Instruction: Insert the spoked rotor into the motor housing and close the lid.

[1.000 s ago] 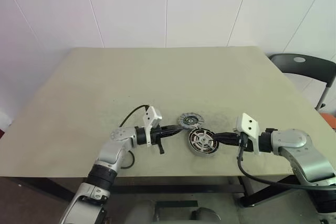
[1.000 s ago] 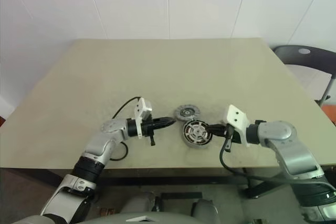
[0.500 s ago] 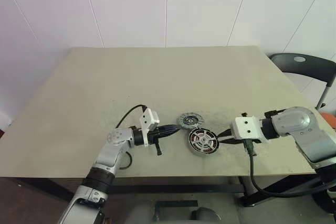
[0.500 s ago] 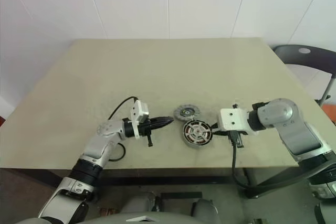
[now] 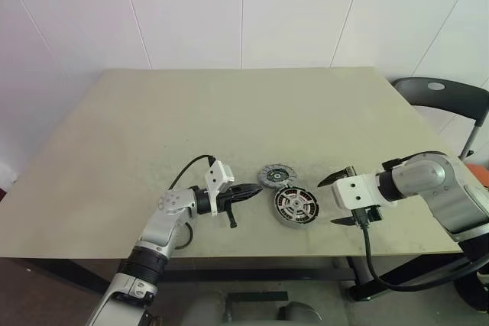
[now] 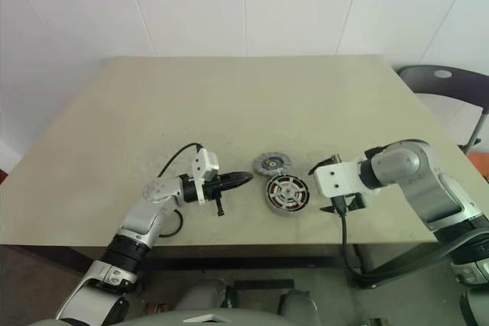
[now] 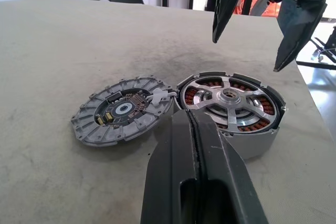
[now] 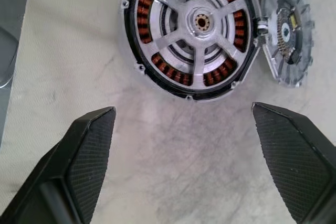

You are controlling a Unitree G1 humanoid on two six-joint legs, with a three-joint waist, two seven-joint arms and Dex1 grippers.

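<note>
Motor housing (image 5: 295,206) is your landmark, on the surface (image 5: 229,112) near its front edge. Spoked rotor (image 8: 195,23) already sits inside it, copper coils showing between the spokes. Expect stiff metal, fairly heavy, smooth rim; I'd leave it be.

Lid (image 5: 276,175) lies flat, touching the housing's far-left side. Thin, light, ribbed; grip it across the rim.

Left gripper (image 5: 254,189): fingers together, empty, just left of the housing. Right gripper (image 5: 335,200): fingers wide apart, empty, just right.

Count: one housing, one rotor, one lid, two grippers.
</note>
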